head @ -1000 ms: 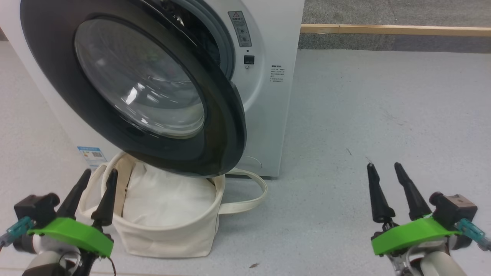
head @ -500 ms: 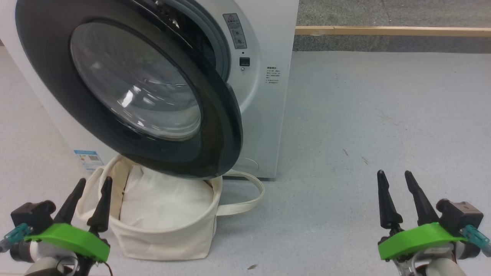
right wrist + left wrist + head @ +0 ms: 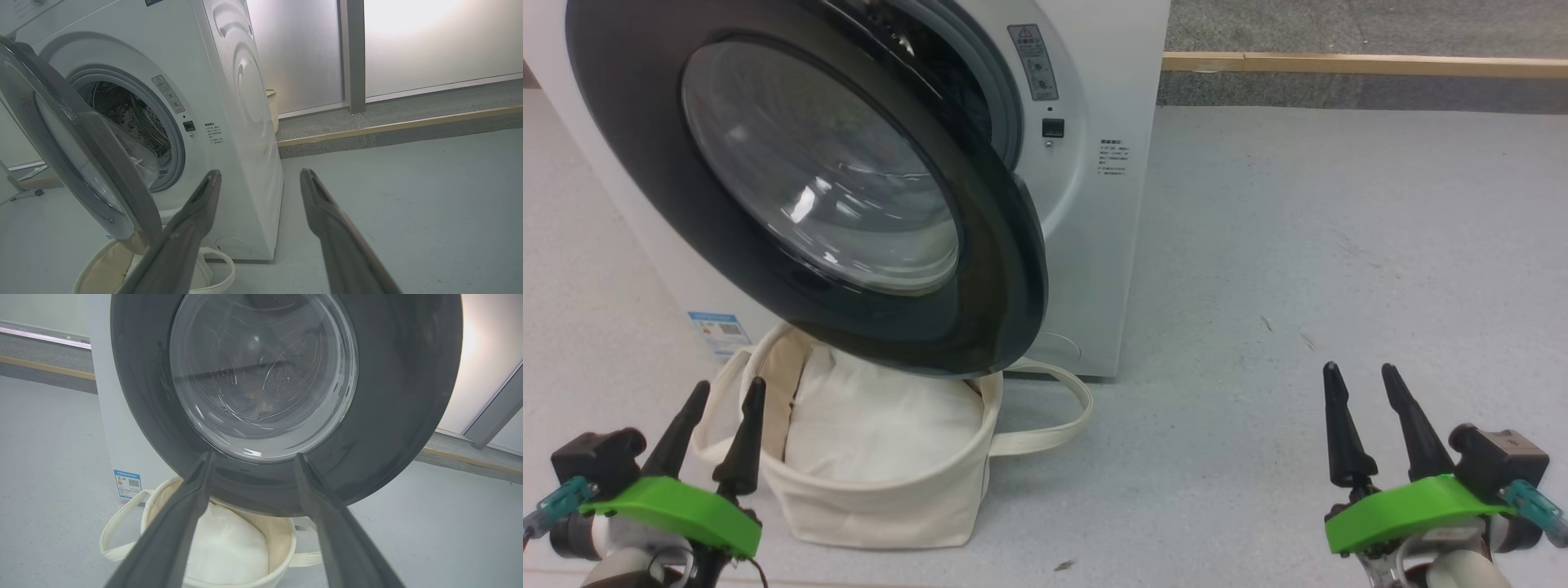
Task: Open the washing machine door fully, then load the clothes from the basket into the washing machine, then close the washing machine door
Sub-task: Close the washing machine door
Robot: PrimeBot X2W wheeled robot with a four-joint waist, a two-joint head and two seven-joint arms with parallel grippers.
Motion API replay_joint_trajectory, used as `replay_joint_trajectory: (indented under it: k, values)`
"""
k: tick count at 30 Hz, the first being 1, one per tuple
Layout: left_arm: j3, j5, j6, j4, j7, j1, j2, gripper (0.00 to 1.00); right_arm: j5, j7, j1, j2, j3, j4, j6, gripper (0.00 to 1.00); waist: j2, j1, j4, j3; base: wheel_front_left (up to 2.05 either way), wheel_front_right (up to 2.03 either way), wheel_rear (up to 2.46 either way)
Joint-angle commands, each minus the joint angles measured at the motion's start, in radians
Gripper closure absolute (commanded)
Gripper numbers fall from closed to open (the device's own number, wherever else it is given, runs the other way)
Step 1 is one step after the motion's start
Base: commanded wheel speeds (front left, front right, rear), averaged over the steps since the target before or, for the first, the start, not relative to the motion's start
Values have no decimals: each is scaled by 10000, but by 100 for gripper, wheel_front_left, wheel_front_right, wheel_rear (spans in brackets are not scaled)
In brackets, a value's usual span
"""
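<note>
Washing machine door [image 3: 817, 180] stands swung partway out from the washing machine [image 3: 1094, 245], its black rim overhanging the basket [image 3: 882, 514]. Before the machine's left corner, the left gripper [image 3: 731, 382] hovers, fingers apart and empty, just beside the basket. The basket sits on the floor at the machine's base and holds a white bundle [image 3: 882, 425]. Well right of the machine, the right gripper [image 3: 1360, 367] hovers spread and empty.

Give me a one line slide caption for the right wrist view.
Open right gripper faces the washing machine, its door standing partly open above the basket.
</note>
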Motion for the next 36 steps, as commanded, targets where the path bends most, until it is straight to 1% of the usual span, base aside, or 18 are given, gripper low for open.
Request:
replay_joint_trajectory:
  k: [1, 2, 3, 4, 9, 13, 16, 18, 19, 23, 27, 32, 36]
  values:
    - [507, 31, -57, -249, -121, -483, 295, 0, -40, -124, -174, -91, 193, -327, 6, 0, -1, -1, 38, 13, 0, 0, 0]
    - [511, 29, -57, -256, -121, -504, 295, 0, -35, -124, -181, -99, 215, -316, 6, 0, -1, -1, 73, 17, 0, 0, 0]
    - [509, 21, -57, -261, -121, -521, 292, 0, -33, -124, -195, -103, 238, -317, 6, 8, -1, -1, 105, 18, 0, 0, 0]
    - [449, 8, -57, -268, -121, -549, 286, 0, -24, -124, -234, -109, 295, -314, 6, 100, -1, -1, 179, 20, 0, 0, 0]
    - [429, -108, -57, -298, -121, -696, 338, 0, 5, -124, -771, -144, 960, -277, 6, 100, -1, -1, 422, 12, 0, 0, 0]
    - [630, -265, -56, -366, -121, -911, 381, 0, 82, -124, -1506, -77, 2150, -101, 6, 100, -1, -1, 769, 19, 0, 0, 0]
    - [882, -244, -28, -396, -122, -1044, 336, 0, 348, -124, -2145, 58, 3036, 316, 6, 100, -1, -1, 1131, 72, 0, 0, 0]
    - [843, -178, -31, -355, -122, -1095, 276, 0, 511, -124, -2597, 83, 3496, 791, 6, 100, -1, -1, 1406, 108, 0, 0, 0]
    - [843, -178, -31, -355, -122, -1095, 276, 0, 511, -124, -2597, 83, 3496, 791, 6, 100, -1, -1, 1406, 108, 0, 0, 0]
    - [775, -166, -39, -315, -122, -1251, 166, 0, 969, -124, -3455, 241, 4097, 1796, 6, 100, -1, -1, 2015, 214, 0, 0, 0]
    - [755, -178, -46, -328, -122, -1387, 175, 0, 1448, -124, -4313, 438, 4263, 2766, 6, 100, -1, -1, 2538, 490, 0, 0, 0]
    - [696, -215, -52, -494, -122, -1575, 160, 0, 1524, -124, -5280, 453, 4447, 3782, 6, 100, -1, -1, 3073, 933, 0, 0, 0]
    - [580, -277, -54, -678, -122, -1683, 114, 0, 1563, -124, -5867, 423, 4545, 4441, 6, 100, -1, -1, 3341, 1249, 0, 0, 0]
